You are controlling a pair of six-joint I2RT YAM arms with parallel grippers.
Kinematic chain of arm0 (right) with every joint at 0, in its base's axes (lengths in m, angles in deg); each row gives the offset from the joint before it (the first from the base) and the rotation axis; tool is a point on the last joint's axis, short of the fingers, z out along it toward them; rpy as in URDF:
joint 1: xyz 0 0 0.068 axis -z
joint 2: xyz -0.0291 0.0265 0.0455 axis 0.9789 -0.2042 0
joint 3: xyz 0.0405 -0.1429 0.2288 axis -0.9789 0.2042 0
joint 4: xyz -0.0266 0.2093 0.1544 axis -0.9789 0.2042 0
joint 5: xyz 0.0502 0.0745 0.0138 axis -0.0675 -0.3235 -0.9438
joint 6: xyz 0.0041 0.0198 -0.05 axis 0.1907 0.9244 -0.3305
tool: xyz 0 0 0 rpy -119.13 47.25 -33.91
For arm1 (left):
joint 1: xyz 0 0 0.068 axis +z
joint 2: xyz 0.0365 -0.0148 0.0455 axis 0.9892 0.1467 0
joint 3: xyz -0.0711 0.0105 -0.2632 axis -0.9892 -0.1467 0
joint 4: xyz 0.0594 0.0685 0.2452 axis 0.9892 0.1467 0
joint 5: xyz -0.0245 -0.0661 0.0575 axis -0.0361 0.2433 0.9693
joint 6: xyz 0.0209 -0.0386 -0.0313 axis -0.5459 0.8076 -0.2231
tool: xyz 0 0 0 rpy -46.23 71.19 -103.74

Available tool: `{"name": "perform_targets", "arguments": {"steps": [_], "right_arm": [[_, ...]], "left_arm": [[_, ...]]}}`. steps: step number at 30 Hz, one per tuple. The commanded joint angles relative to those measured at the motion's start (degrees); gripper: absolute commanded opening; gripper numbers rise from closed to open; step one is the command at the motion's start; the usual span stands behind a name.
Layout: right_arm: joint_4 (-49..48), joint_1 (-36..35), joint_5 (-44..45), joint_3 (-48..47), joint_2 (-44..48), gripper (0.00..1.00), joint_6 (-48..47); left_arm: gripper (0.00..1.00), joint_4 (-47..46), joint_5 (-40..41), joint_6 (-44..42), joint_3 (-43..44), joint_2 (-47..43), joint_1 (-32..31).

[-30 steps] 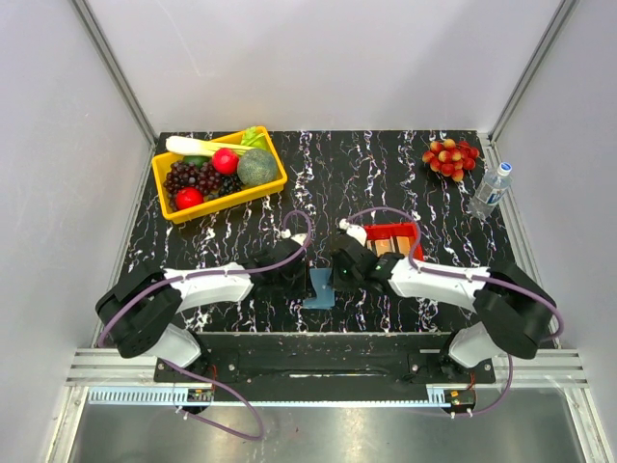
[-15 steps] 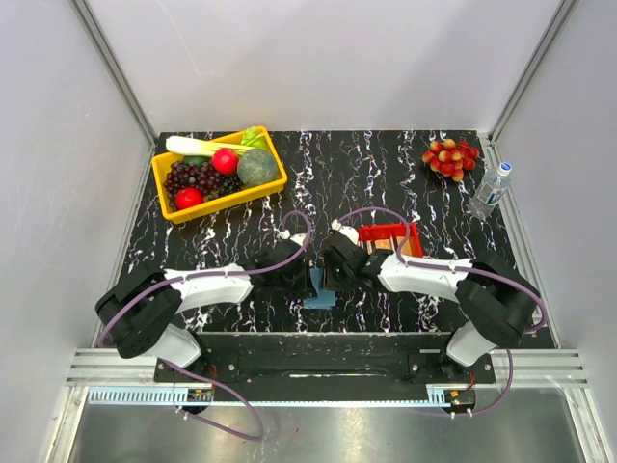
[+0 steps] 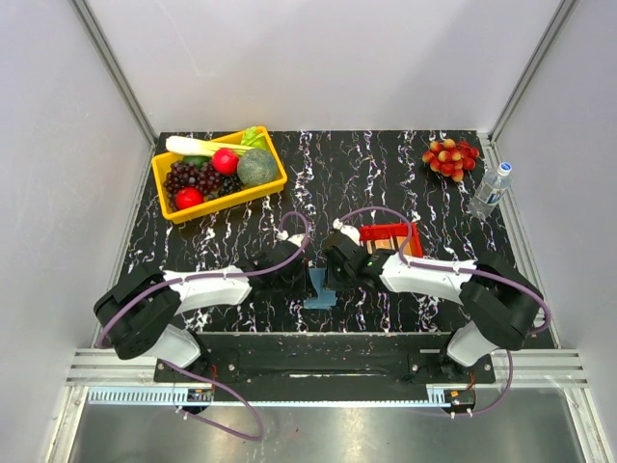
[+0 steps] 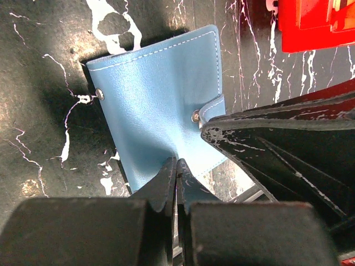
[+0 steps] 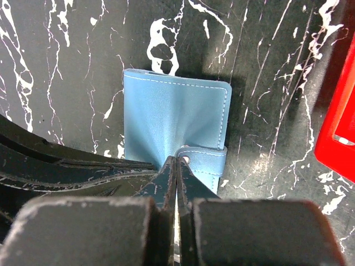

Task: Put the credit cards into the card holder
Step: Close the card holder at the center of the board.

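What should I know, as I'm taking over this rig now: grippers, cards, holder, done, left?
Left gripper: shut, pinching the card holder's near edge.
Right gripper: shut on the holder beside its flap.
Holder: folded closed on the table.
Credit cards: in the red tray, to the holder's right.
Done: no card inserted that I can see.
Left: open the holder, move cards in.

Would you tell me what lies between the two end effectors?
The blue card holder lies between the left end effector and the right end effector, as the top view shows.
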Motion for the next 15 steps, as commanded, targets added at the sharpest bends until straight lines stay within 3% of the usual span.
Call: {"name": "perform_targets", "arguments": {"steps": [1, 10, 15], "right_arm": [[2.2, 0.3, 2.4, -0.8, 2.5, 0.00, -0.4], [3.8, 0.3, 3.6, -0.9, 1.9, 0.01, -0.9], [4.3, 0.3, 3.8, -1.9, 2.0, 0.24, -1.8]], "left_arm": [[0.00, 1.3, 1.9, 0.2, -2.0, 0.0, -0.6], [0.00, 0.8, 2.1, 0.4, -2.0, -0.2, -0.7], [0.00, 0.5, 1.9, 0.4, -1.9, 0.0, -0.6]]}}
